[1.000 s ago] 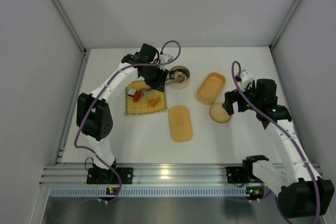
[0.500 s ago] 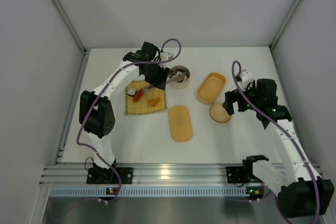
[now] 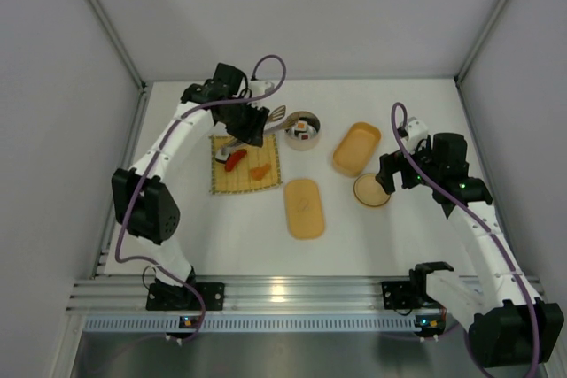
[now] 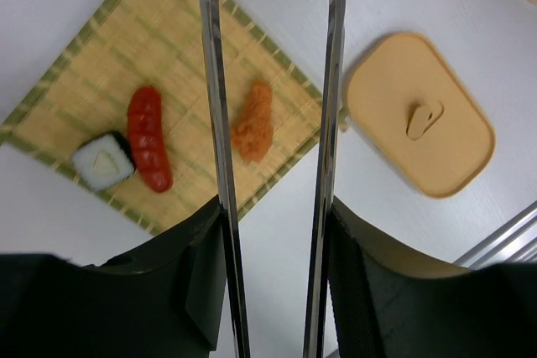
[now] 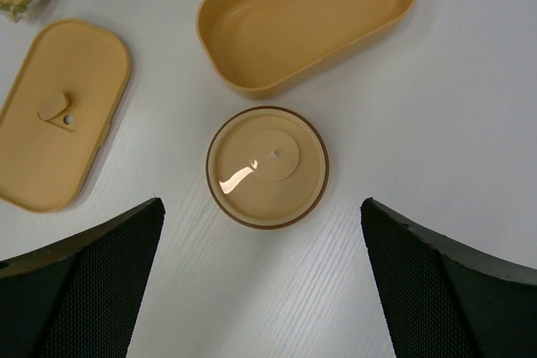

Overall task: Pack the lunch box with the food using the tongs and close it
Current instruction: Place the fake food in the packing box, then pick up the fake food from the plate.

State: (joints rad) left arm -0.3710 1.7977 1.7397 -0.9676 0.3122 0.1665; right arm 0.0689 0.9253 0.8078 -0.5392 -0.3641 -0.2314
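White table (image 3: pixel 221 236), pale grey walls (image 3: pixel 310 6) around; lunch box (image 3: pixel 356 149) lies open

The tongs (image 4: pixel 216 123) are shiny polished metal, the mat (image 4: pixel 101 64) is rough and woven, the lunch box (image 5: pixel 306 18) is smooth matt plastic, and the white worktop (image 5: pixel 470 123) shows a fine wood-like grain.

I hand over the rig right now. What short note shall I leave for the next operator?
Left gripper: fingers shut on the tongs, tong arms apart, nothing between them, above the mat.
Right gripper: open, empty, over the round tan lid.
On the mat: red piece, orange piece, white-and-black piece; more seem to lie in the steel bowl.
Lunch box: open, empty; its lid lies flat, apart from it.
Done: tongs in hand, two pieces packed in the bowl. Left: pack the three pieces on the mat, then lids on.
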